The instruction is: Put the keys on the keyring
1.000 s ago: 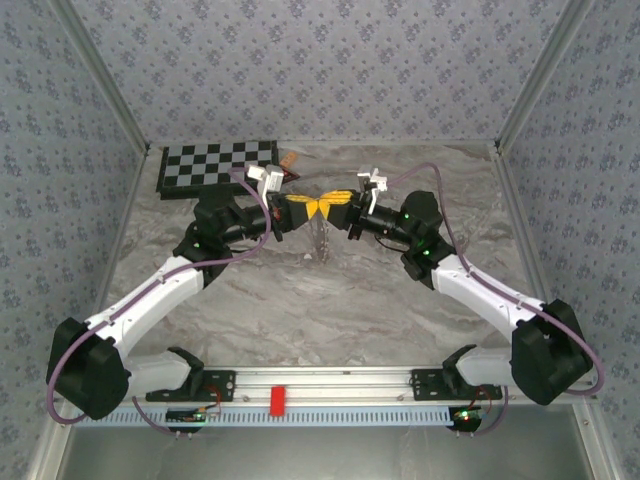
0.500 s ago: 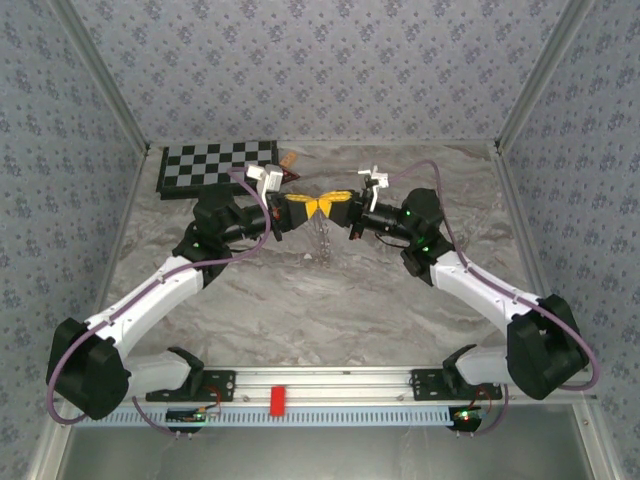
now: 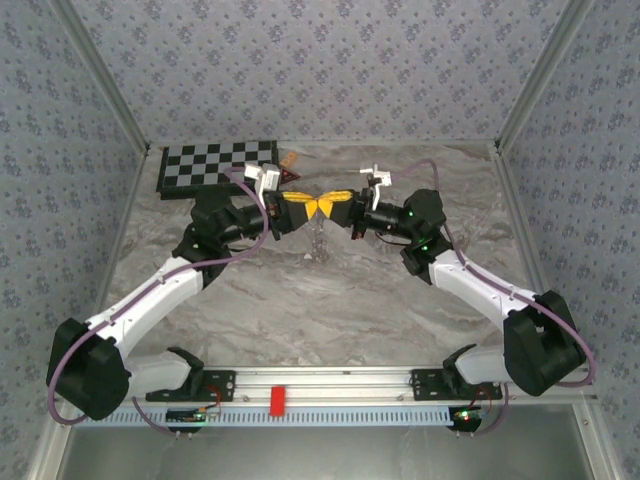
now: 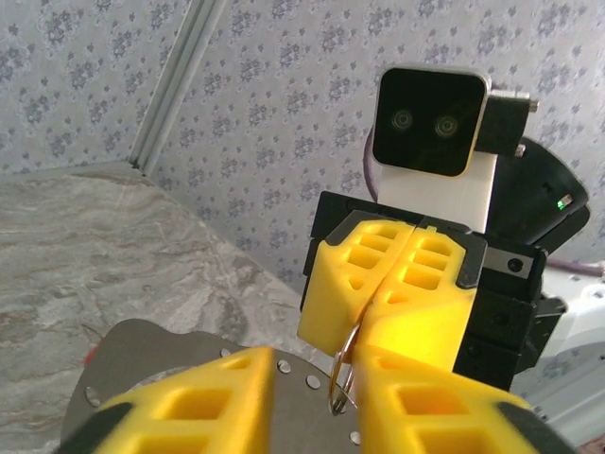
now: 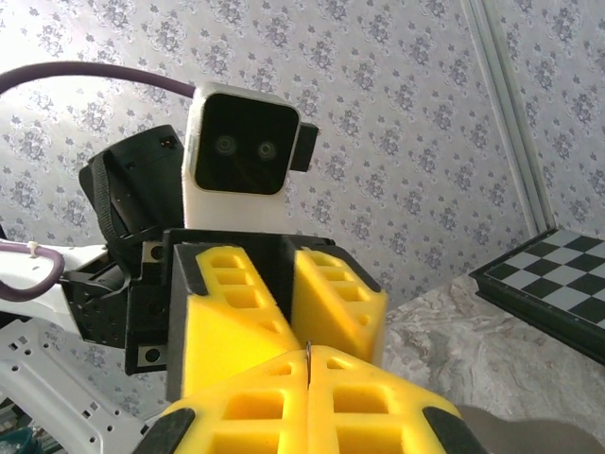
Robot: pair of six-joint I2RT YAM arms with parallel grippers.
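Keyring (image 4: 342, 374) is held in mid-air above the marbled table (image 3: 330, 300). It is pinched edge-on in the seam of the right gripper's (image 3: 337, 204) closed yellow fingers, with a flat grey plate with holes dangling below. The left gripper (image 3: 300, 205) is set tip to tip against the right, and the loop lies between its fingers. They are not clamped on the wire. The red key cannot be made out. For threading, the ring should be gripped rigidly and its split turned toward the free side, so twisting is avoided. No container is seen.
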